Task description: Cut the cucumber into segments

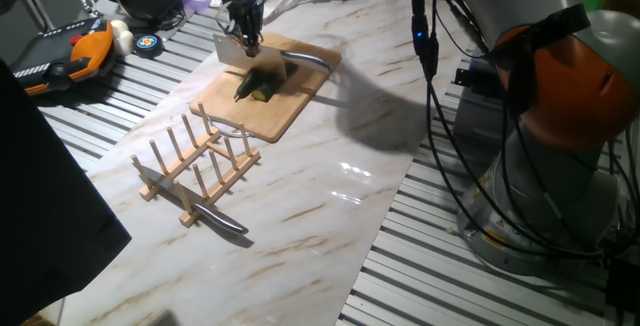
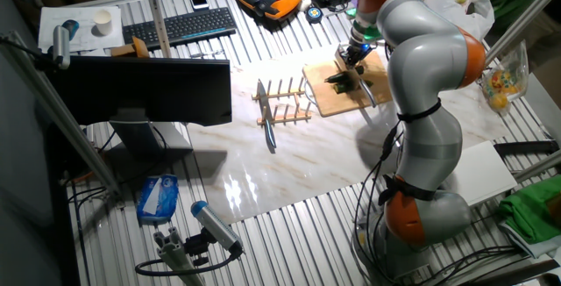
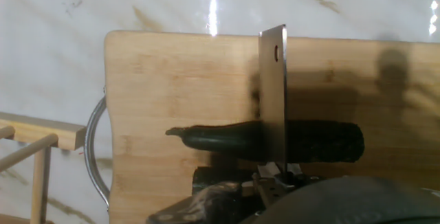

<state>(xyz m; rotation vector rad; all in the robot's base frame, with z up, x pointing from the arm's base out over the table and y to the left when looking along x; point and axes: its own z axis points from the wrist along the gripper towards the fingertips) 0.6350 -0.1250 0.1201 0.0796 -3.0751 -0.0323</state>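
Observation:
A dark green cucumber [image 3: 213, 138] lies lengthwise on the wooden board [image 3: 172, 80]; it also shows in one fixed view [image 1: 255, 88] and in the other fixed view [image 2: 340, 80]. My gripper [image 3: 275, 181] is shut on a steel cleaver [image 3: 273, 93] whose blade stands edge-down across the cucumber's middle. I cannot tell whether the blade has cut through. A second dark cucumber piece [image 3: 206, 178] lies beside it, partly hidden by my hand. From the side, the gripper [image 1: 243, 34] is right above the board [image 1: 295, 101].
A wooden peg rack [image 1: 195, 161] stands on the marble table in front of the board, with a steel knife [image 1: 215, 216] resting in it. A metal handle [image 1: 310, 61] curves along the board's edge. Tools and a pendant [image 1: 70, 51] clutter the far left.

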